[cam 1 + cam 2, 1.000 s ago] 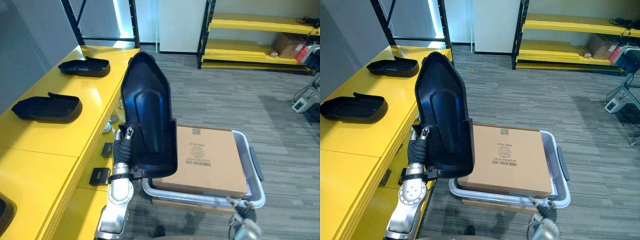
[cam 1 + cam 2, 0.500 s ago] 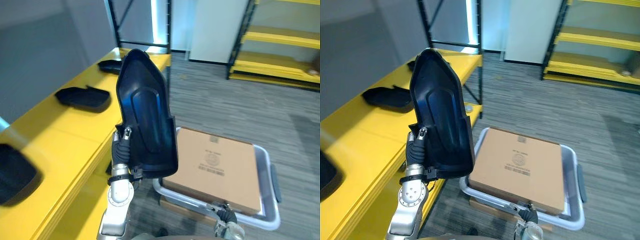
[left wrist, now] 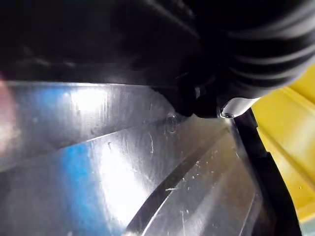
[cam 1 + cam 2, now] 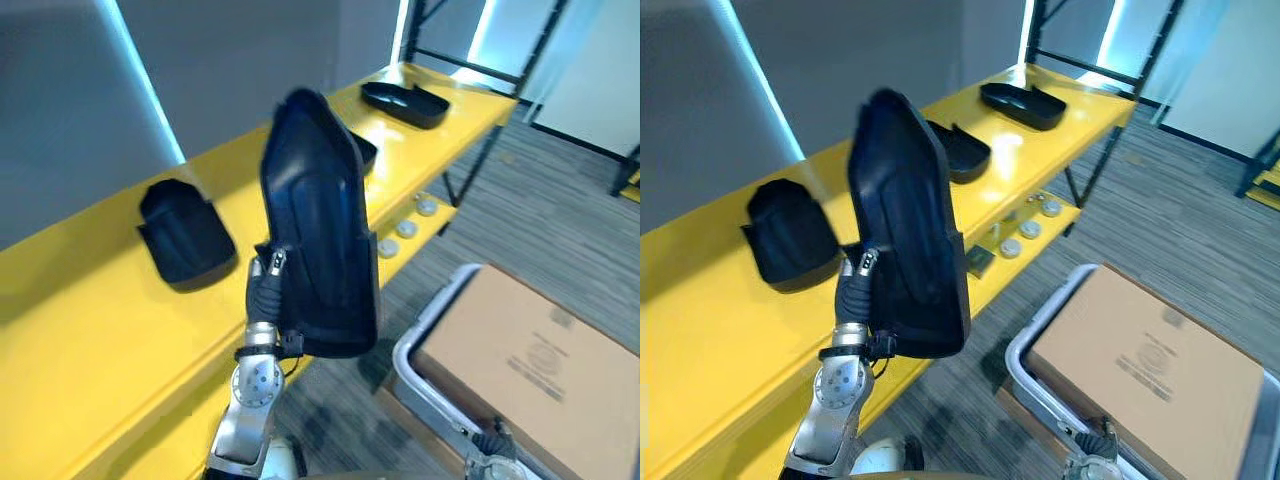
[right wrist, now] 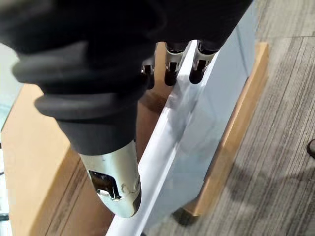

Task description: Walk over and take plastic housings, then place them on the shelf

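Fingers of left hand clamp lower edge of black plastic housing, held upright beside yellow shelf; recommended: tip it flat onto bare shelf space, clear of shelved housing; right hand slack.

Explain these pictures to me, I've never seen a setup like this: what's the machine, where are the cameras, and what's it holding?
It is a walking humanoid robot. Two pictures come from cameras in its head, looking down. The other two come from cameras on its wrists, very close to each hand. Its left hand grips a tall black plastic housing, held upright beside a long yellow shelf. Three more black housings lie on that shelf. To the right, a brown cardboard box sits in a pale grey bin. The right hand hangs low by the bin's rim.
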